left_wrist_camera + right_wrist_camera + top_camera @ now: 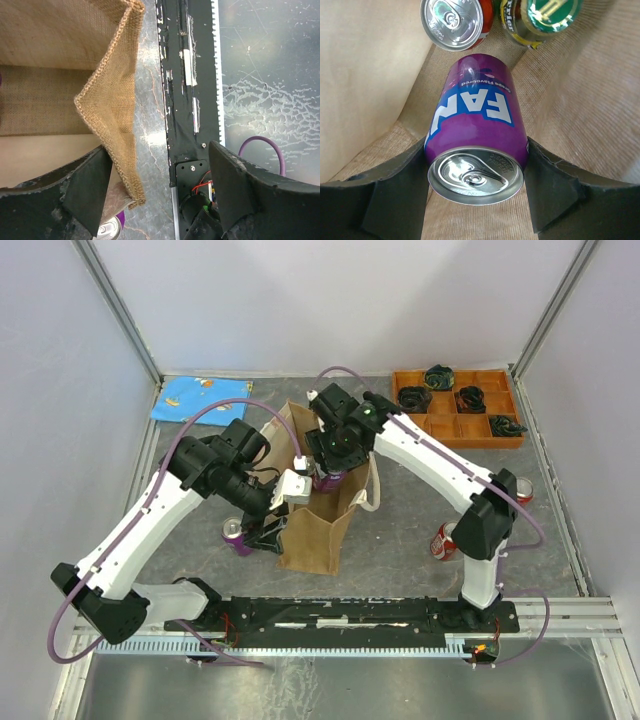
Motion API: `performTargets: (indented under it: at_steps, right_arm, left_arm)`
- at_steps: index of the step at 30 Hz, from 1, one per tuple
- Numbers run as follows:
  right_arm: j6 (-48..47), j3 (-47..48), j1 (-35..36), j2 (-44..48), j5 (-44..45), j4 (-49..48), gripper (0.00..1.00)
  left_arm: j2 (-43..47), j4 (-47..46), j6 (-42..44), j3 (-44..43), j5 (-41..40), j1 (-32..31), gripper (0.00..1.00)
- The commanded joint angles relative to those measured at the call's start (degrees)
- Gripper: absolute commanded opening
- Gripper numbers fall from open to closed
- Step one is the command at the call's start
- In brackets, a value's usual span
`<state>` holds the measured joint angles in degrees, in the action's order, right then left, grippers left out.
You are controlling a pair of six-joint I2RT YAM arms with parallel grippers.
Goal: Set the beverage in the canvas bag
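The canvas bag (318, 525) stands open in the middle of the table. My right gripper (330, 462) reaches down into its mouth and is shut on a purple Fanta can (476, 125), one finger on each side, top end toward the camera. Below it, on the bag's bottom, stand a red can (454, 22) and a green-and-yellow can (545, 17). My left gripper (160, 165) is open wide at the bag's near left rim (117, 125). The burlap edge hangs between the jaws, close to the left finger (87, 192).
A second purple can (236, 533) stands on the table left of the bag and also shows in the left wrist view (111, 229). Two red cans (443, 540) (523, 490) stand at the right. An orange tray (455, 425) and a blue cloth (205, 398) lie at the back.
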<state>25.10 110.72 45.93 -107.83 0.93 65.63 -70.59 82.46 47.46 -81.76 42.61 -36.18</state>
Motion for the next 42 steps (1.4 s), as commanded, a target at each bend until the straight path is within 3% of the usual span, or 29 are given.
performTargets:
  at_steps: [1,31,33,35,37,40,42]
  right_arm:
    - [-0.9,-0.8,0.9,-1.2,2.3,-6.7,0.0]
    - [-0.7,-9.1,1.2,-11.8,11.5,-16.1,0.0]
    - [-0.6,-9.2,1.2,-11.7,11.4,-15.8,0.16]
    - [-0.5,-9.4,1.2,-11.5,11.4,-15.6,0.4]
    - [-0.6,-9.3,1.2,-10.8,11.6,-15.1,0.59]
    - [-0.7,-9.2,1.2,-10.0,12.0,-14.9,0.74]
    - [-0.8,-8.8,1.2,-9.4,12.1,-14.6,0.79]
  left_arm:
    - [0.2,-2.7,1.7,0.7,1.1,-0.4,0.84]
    - [1.0,-6.3,1.7,2.9,1.2,-0.4,0.85]
    - [1.1,-6.4,1.6,3.0,1.2,-0.4,0.86]
    - [1.3,-6.9,1.2,3.2,1.1,-0.4,0.88]
    - [1.7,-8.4,0.4,3.5,0.7,-0.4,0.92]
    - [2.4,-11.7,-1.8,4.0,-0.2,-0.4,0.96]
    - [2.8,-14.4,-3.3,4.2,-0.8,-0.4,0.97]
